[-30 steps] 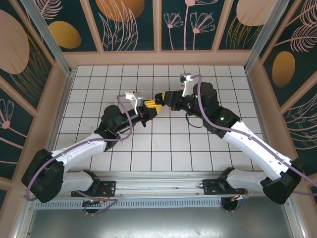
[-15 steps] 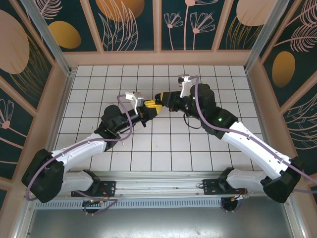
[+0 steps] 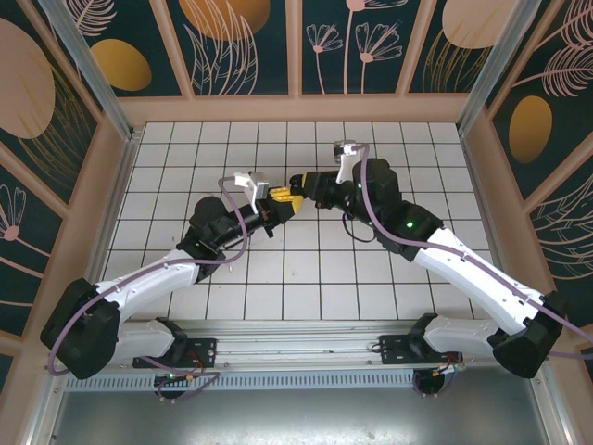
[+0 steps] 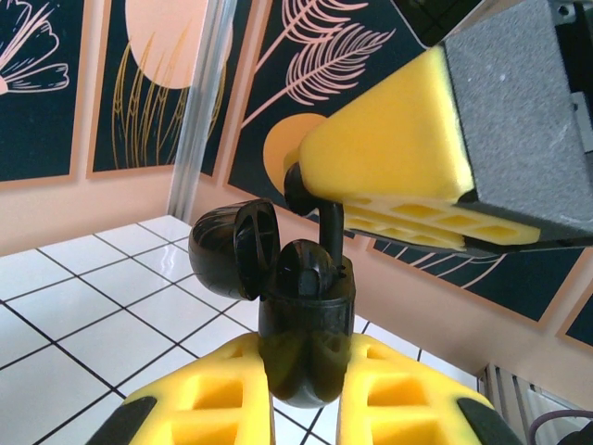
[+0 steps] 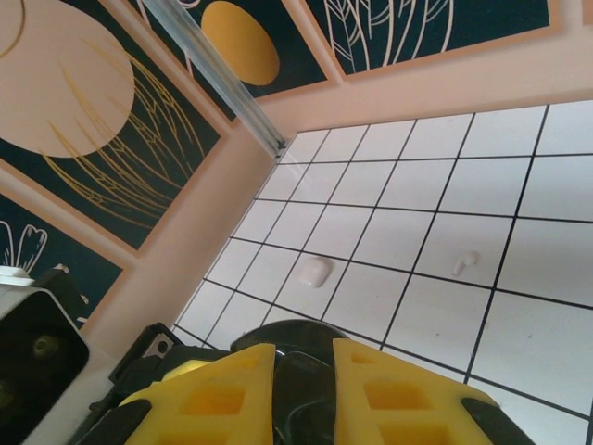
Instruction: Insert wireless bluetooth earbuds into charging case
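Earbud: black, pinched by its head at the tip of your right fingers. Its stem points down into the open case and, as I read it, is not yet fully home.
Right fingers: closed on that earbud. From the right wrist you see a dark shape between the two yellow pads.
Left fingers: clamped on the lower body of the charging case. They hold it upright off the bench, with the lid swung open to the left.
Seated earbud: a second rounded black one already sits in the case, just beside the stem you are lowering.
Place: the two wrists meet tip to tip around mid-bench, a little to the far side.
Step in hand: seating the held earbud in the free socket. With one in, this looks like the last insertion for this case.
How to do it well: line the stem up with the socket and come straight down without tilting. Let your left side simply hold the case steady. Open the right fingers only once the head sits level with its neighbour. Mind the broad right finger near the open lid, since a nudge there could twist the case in its grip.
Loose bits: two small white things lie on the tiles farther out. They may be white earbuds, but they are too small to tell.
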{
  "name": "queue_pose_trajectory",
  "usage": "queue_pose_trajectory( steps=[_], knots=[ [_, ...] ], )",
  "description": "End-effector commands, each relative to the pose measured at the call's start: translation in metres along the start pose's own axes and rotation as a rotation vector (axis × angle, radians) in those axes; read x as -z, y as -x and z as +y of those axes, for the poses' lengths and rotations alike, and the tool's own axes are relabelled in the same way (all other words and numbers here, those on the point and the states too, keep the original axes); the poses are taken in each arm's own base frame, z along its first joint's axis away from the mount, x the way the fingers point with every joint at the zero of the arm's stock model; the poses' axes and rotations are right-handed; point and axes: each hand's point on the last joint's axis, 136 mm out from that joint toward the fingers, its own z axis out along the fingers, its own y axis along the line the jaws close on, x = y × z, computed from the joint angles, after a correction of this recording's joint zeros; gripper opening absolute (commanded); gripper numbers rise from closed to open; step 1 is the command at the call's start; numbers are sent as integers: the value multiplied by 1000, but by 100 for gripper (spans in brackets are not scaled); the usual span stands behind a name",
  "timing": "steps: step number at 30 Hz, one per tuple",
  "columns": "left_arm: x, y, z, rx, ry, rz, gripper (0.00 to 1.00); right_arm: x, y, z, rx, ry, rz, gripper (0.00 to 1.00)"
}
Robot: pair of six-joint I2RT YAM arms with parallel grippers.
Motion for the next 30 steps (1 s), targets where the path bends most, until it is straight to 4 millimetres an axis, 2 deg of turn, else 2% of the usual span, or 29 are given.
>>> queue_pose_trajectory(
  steps=[1, 13, 21, 30],
  knots=[
    [2, 22, -8, -27, -29, -68, 0, -1, 1, -1, 17, -23, -2, 20],
    [1, 25, -3, -26, -5, -79, 0, 3, -14, 2, -5, -12, 39, 20],
    [-2, 24, -2, -19, -4, -77, 0, 5, -28, -5, -14, -32, 82, 20],
    [-2, 25, -2, -15, -6, -78, 0, 11, -22, -4, -11, -33, 66, 23]
  ],
)
